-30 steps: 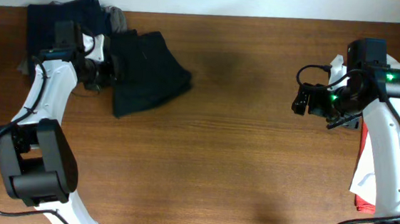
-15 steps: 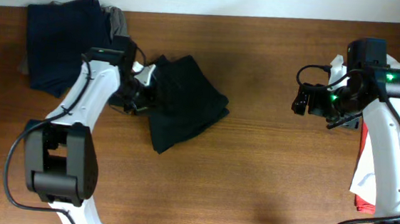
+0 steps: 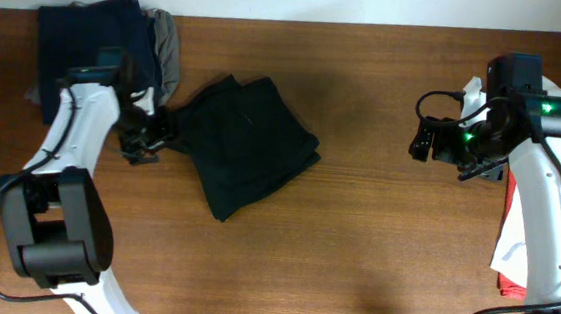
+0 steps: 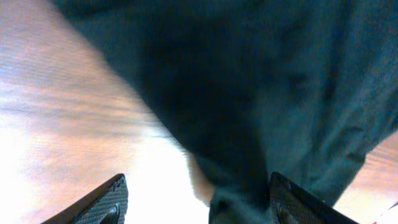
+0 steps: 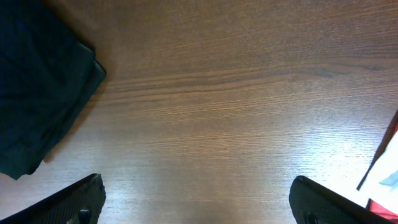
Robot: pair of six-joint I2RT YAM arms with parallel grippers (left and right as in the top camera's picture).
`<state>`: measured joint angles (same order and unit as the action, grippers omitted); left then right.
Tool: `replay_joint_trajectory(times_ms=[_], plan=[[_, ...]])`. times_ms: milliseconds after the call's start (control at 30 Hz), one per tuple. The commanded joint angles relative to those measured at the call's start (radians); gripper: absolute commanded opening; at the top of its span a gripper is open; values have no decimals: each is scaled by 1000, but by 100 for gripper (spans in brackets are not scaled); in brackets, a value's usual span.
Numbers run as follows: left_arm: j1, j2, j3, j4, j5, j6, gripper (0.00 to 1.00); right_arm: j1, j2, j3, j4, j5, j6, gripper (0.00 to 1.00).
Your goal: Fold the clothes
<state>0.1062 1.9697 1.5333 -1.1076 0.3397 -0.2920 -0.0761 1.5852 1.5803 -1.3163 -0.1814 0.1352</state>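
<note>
A dark, loosely folded garment (image 3: 253, 145) lies on the wooden table left of centre. It fills the top and right of the left wrist view (image 4: 261, 81). My left gripper (image 3: 155, 133) sits at its left edge, jaws wide apart (image 4: 196, 205). A fold of the cloth reaches in beside the right finger (image 4: 301, 202), but nothing is pinched. My right gripper (image 3: 424, 143) hovers open over bare wood (image 5: 199, 199) well to the right. The garment's corner (image 5: 37, 93) shows at the left of its view.
A pile of dark and grey clothes (image 3: 99, 37) lies at the table's back left corner. White and red cloth (image 3: 509, 257) hangs at the right edge by the right arm. Bare wood (image 3: 354, 243) spreads between the two arms.
The left gripper dragged the dark garment right and toward the front, away from the pile, opened, released it and drew back left. The right arm has not moved.
</note>
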Motion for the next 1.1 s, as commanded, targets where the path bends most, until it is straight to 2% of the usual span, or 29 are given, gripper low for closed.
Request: replay_joint_trajectory(times_ms=[0, 167, 233, 367, 467, 633, 700, 733, 833, 867, 933, 967, 1033, 1067], plan=[[2, 11, 4, -40, 28, 9, 72, -4, 0, 9, -1, 9, 8, 99], [-17, 12, -35, -31, -8, 8, 72, -4, 0, 9, -1, 9, 8, 98], [-19, 12, -87, 42, -48, 0, 72, -4, 0, 9, -1, 9, 8, 98], [-14, 26, -168, 160, -40, -56, 72, -4, 0, 9, -1, 9, 8, 98], [-12, 42, -177, 248, -40, -55, 72, -4, 0, 9, -1, 9, 8, 98], [-13, 45, -177, 371, 87, -56, 70, -4, 0, 9, -1, 9, 8, 98], [-12, 44, -177, 398, 69, -55, 57, -4, 0, 9, -1, 9, 8, 98], [-12, 44, -177, 406, 35, -55, 41, -4, 0, 9, -1, 9, 8, 98], [-12, 44, -177, 411, -38, -53, 28, -4, 0, 9, -1, 9, 8, 98], [-13, 44, -175, 405, -50, -51, 20, -4, 0, 9, -1, 9, 8, 98], [-16, 44, -167, 397, -53, -50, 15, -4, 0, 9, -1, 9, 8, 98], [-19, 43, -160, 396, -52, -27, 13, -4, 0, 9, -1, 9, 8, 98], [-26, 42, -140, 396, -57, 42, 1, -4, 0, 9, -1, 9, 8, 98], [-35, 41, -119, 392, -83, 84, 2, -4, 0, 9, -1, 9, 8, 98]])
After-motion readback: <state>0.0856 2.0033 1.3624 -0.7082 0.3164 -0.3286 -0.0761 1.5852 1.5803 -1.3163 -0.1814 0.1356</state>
